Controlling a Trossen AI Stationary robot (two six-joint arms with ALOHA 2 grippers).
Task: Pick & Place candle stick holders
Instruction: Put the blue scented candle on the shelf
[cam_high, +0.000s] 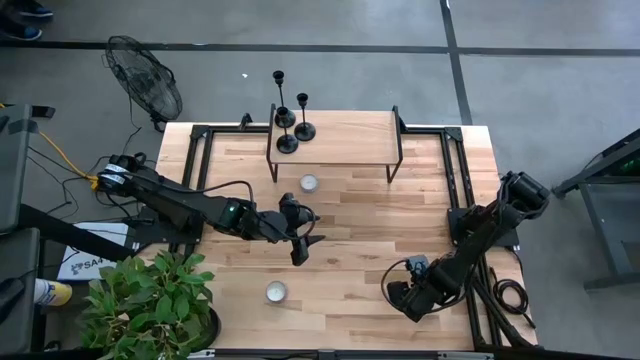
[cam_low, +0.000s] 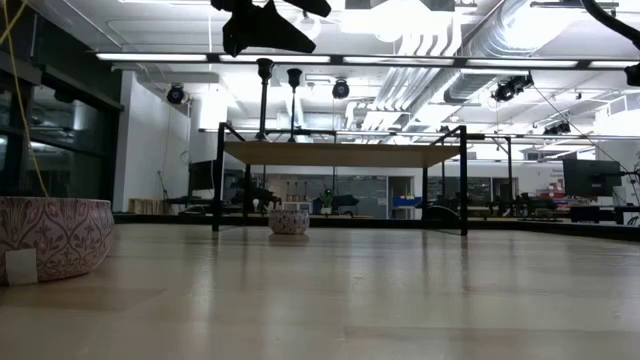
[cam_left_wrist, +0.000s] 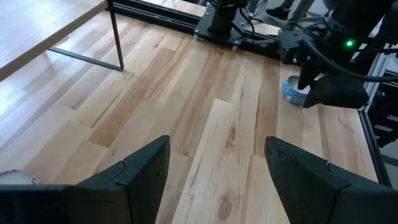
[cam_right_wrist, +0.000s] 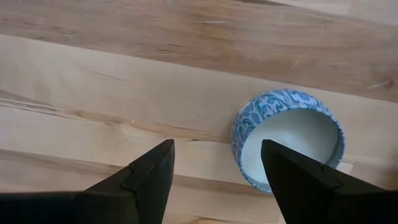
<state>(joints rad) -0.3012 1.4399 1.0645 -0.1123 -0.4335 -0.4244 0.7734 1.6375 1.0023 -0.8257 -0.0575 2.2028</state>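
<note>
All three holders (cam_high: 289, 115) stand on the shelf (cam_high: 345, 130); left gripper (cam_high: 303, 243) and right gripper (cam_high: 400, 296) both open, empty; placing looks done.

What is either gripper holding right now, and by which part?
Nothing. The left gripper and right gripper are both open and empty; the candle stick holders stand untouched on the shelf.

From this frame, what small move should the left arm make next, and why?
Probably carry the left hand toward the shelf's far left corner. It hangs open and empty over mid-table, while all three candle stick holders stand untouched there, near that arm. The right hand is open over a blue patterned bowl, farther from them.
</note>
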